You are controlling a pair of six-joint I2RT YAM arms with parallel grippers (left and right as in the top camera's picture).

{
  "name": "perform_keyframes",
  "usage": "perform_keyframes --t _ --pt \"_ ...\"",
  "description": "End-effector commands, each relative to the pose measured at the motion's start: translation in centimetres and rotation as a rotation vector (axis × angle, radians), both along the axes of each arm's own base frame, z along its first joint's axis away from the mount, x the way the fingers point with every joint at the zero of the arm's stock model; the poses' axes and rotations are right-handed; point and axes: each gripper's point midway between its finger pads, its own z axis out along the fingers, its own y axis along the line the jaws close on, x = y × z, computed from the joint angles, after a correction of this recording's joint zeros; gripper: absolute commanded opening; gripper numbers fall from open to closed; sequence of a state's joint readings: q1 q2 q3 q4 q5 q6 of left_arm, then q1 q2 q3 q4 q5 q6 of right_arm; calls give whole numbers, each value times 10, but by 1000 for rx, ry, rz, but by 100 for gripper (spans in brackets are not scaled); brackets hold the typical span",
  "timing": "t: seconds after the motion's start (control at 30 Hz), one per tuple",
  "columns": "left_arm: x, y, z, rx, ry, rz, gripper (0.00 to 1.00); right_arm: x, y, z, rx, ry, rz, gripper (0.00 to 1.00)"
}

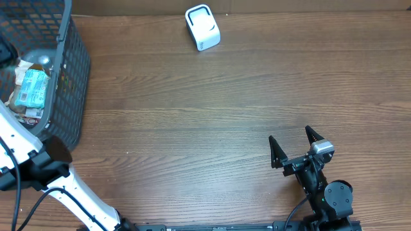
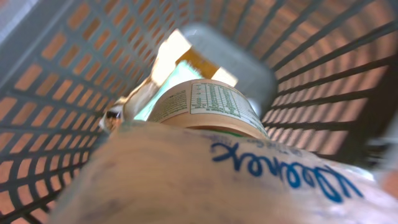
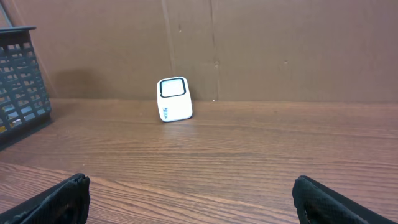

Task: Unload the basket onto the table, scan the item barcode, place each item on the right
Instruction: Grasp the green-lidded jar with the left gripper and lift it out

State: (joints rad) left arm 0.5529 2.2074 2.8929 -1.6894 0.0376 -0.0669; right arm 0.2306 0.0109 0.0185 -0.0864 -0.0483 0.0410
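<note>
Tabletop: a brown wood-grain tabletop [image 1: 192, 115] carried everything in the scene.
Basket: a dark plastic mesh basket [image 1: 72, 70] stood at the far left edge of the tabletop, well apart from the scanner.
Scanner: a small white box-shaped barcode scanner with a dark-rimmed window [image 1: 202, 27] sat upright at the far edge of the tabletop. It was just in front of a brown cardboard backdrop [image 3: 280, 50], and nothing was touching it.
Items: the goods lay piled inside the basket. From overhead a pale teal printed packet [image 1: 33, 88] lay on top beside something silvery.
Left wrist view: the camera looked down among the mesh walls. A soft pale packet with blue script lettering [image 2: 205, 180] filled the near foreground. Behind it lay a round tan container with a green-printed label [image 2: 208, 102], and beyond that a grey, shiny rounded shape [image 2: 242, 62]. The view was blurred.
Left arm: the white left arm [image 1: 19, 138] reached from the near edge up over the basket.
Left tool: its fingers could not be made out in the blur. Whether it was open, or had hold of anything, could not be told.
Right tool: the black right tool [image 1: 289, 133] hung over the near right part of the tabletop with its two fingers spread fully wide. It gripped nothing and pointed toward the scanner, from which it was well apart.
</note>
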Motion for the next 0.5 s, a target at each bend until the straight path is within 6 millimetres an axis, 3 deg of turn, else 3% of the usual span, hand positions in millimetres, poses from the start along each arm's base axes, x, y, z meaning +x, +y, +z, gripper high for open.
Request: perform_keyframes --t 0.0,0.13,0.3,0.47 --pt "-1 -34 45 4 -133 -26 37 0 2 -2 -4 -5 9 100" --pt "-2 -69 71 23 -191 -96 37 0 2 -2 -4 -5 10 100" --pt "-7 -132 104 43 -269 -234 37 0 2 -2 -4 -5 9 100" --pt "-6 -202 117 27 -307 -401 36 0 2 -2 -4 -5 10 100"
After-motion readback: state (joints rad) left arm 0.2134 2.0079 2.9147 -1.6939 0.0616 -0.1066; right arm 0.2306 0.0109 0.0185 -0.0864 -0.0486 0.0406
